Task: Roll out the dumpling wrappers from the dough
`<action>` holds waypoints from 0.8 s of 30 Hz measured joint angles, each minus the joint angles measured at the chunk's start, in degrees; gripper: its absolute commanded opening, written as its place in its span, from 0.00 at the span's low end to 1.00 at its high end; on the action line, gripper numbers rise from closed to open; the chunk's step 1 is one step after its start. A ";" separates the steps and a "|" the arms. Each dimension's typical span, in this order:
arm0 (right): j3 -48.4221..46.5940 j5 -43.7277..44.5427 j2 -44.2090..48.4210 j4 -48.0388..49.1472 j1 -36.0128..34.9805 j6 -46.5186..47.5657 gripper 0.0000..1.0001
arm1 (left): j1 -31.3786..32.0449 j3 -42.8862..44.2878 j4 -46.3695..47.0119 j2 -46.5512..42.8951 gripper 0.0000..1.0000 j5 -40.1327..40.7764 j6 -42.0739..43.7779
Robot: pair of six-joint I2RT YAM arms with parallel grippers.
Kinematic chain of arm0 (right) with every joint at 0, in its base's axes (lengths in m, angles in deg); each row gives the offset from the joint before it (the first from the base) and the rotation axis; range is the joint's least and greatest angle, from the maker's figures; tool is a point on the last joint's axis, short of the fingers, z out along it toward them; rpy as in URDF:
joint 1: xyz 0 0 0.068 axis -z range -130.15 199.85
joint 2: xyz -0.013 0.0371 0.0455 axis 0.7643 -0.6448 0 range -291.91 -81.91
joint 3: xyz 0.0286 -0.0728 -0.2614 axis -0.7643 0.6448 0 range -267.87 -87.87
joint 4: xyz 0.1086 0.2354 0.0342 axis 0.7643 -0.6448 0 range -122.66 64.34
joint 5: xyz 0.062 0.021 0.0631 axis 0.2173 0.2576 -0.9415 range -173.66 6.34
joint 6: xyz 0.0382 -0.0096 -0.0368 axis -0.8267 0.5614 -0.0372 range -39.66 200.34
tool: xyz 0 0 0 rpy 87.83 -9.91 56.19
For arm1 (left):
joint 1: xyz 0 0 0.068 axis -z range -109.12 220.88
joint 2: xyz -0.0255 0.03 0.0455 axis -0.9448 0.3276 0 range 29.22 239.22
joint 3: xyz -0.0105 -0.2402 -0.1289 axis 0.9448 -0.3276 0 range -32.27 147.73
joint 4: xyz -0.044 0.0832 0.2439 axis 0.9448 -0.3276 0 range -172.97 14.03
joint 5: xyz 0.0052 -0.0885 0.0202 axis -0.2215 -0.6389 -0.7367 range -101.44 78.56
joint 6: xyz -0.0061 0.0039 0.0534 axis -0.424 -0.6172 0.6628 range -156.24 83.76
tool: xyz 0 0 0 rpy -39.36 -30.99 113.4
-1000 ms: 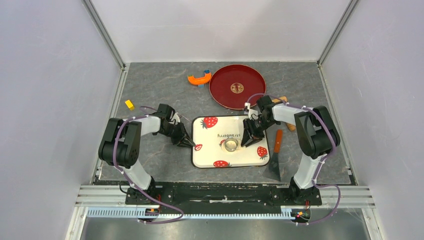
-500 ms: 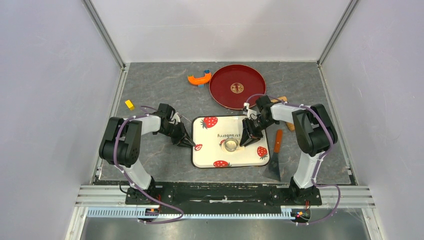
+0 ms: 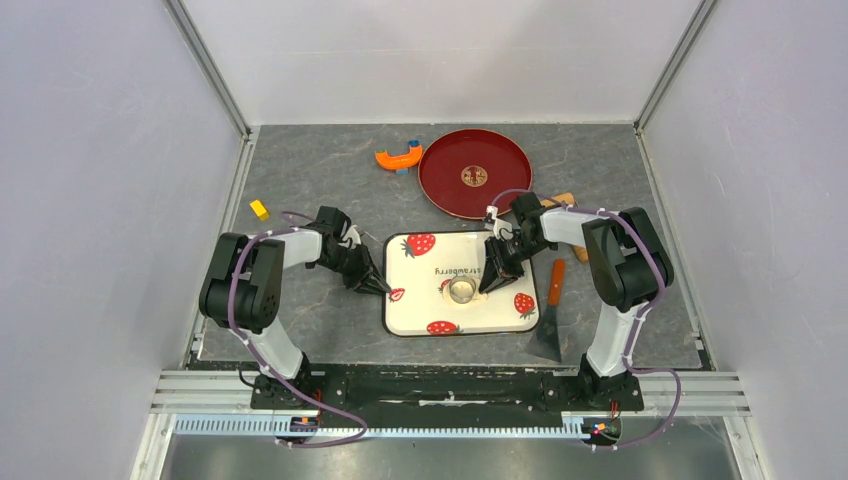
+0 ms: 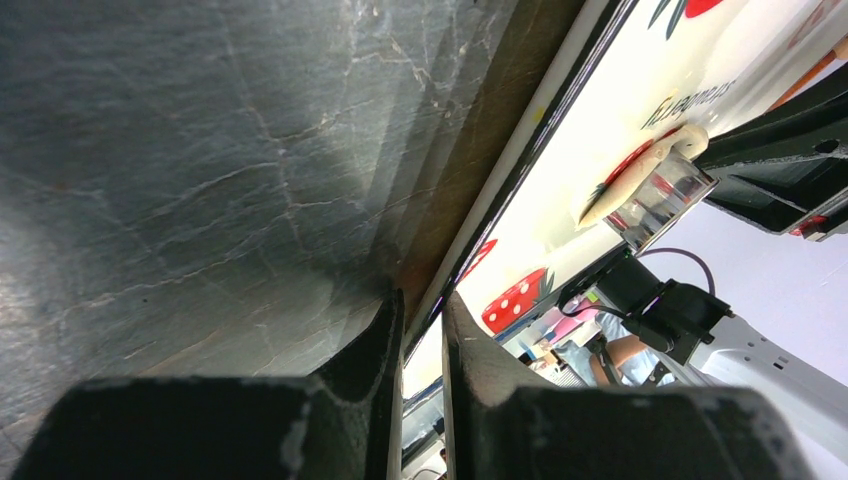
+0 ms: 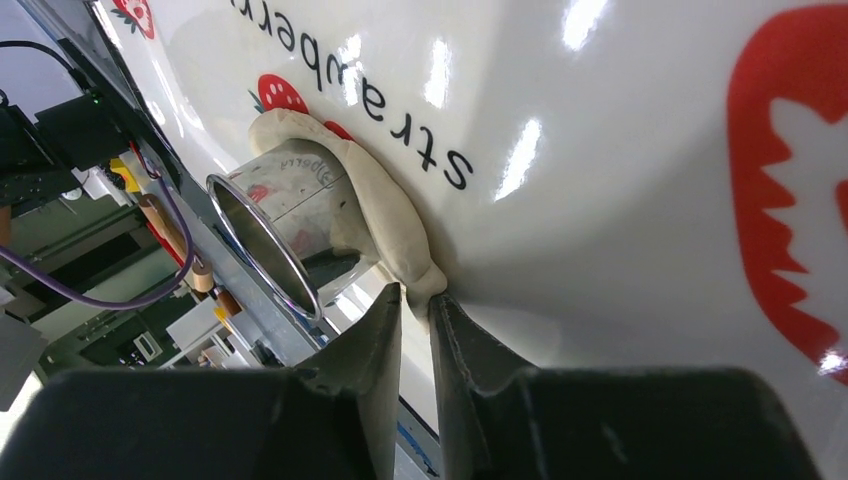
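Observation:
A white strawberry tray (image 3: 420, 300) lies between my arms. A metal ring cutter (image 3: 461, 290) stands on it on a thin pale cream wrapper sheet (image 5: 392, 215); the wrapper's edge curls up against the cutter (image 5: 275, 235). My right gripper (image 5: 415, 300) is shut on the wrapper's near edge, just right of the cutter (image 3: 490, 283). My left gripper (image 4: 422, 325) is shut on the tray's left rim (image 4: 520, 190); it also shows in the top view (image 3: 383, 289). No separate dough lump is in view.
A red round plate (image 3: 474, 173) and an orange curved tool (image 3: 398, 158) lie at the back. A yellow block (image 3: 260, 209) lies at the left. A scraper with an orange handle (image 3: 553, 320) lies right of the tray. A wooden roller (image 3: 566, 200) is partly hidden behind my right arm.
My right arm has edged slightly left toward the cutter. The left arm, the tray and the cutter have not moved.

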 measured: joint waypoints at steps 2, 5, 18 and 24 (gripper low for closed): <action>0.17 -0.15 0.00 0.33 0.00 0.00 0.14 | 0.02 0.02 0.00 0.00 0.02 0.04 0.00; 0.61 -0.37 0.07 1.03 0.00 -0.02 0.08 | 0.02 0.02 0.00 0.00 0.02 0.04 0.00; 2.54 4.50 3.82 2.95 -1.31 0.07 0.00 | 0.44 0.24 -0.76 -0.02 0.02 0.76 0.42; 2.47 6.19 4.48 2.54 -1.18 -0.02 0.00 | 1.36 0.37 -1.07 -0.02 0.02 1.18 0.57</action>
